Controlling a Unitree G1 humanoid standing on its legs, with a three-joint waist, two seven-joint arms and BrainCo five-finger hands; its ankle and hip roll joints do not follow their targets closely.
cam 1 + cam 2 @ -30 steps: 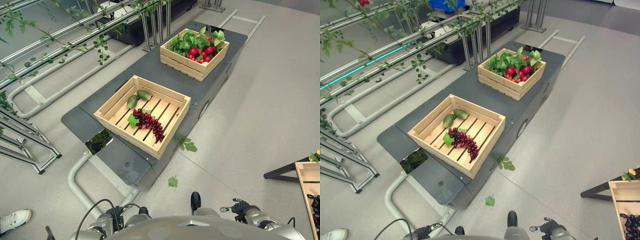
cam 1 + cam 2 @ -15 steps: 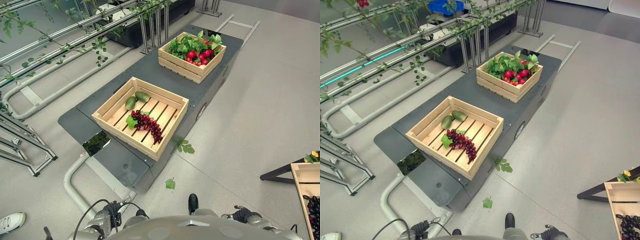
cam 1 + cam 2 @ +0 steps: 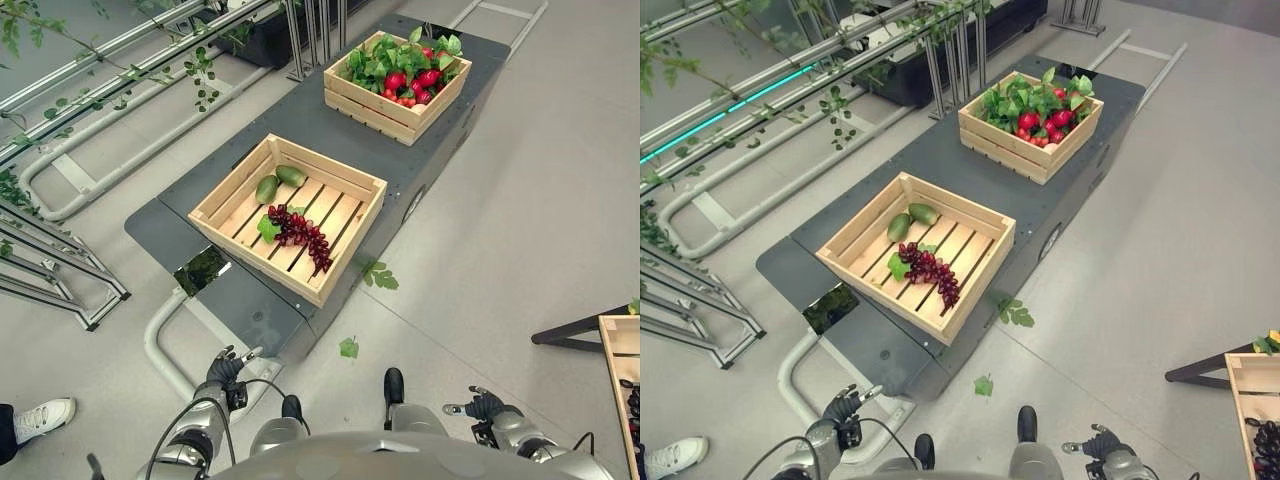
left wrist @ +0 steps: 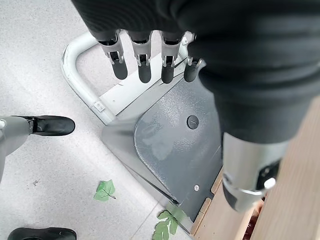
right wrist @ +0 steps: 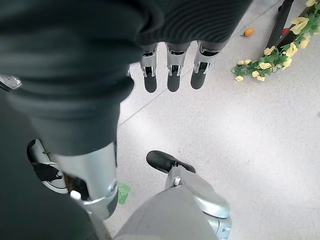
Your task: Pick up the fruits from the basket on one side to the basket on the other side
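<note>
wooden near basket (image 3: 345, 232) at frame centre holds purple grapes (image 3: 300, 232); far basket (image 3: 393, 104) upper right. right wrist view adds yellow flowers (image 5: 280, 55). left hand (image 4: 145, 52) and right hand (image 5: 172, 67) fingers straight, empty.

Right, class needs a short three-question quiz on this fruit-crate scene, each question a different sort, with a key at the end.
1. True or false: the near crate holds a grape bunch and two green fruits.
2. Multiple choice: the far crate holds A) yellow bananas, B) red fruits with green leaves, C) nothing.
3. Fill in: the left hand and right hand hang with straight fingers and hold ____.

Key: 1 true; 2 B, the red fruits lie among leaves; 3 nothing.
</note>
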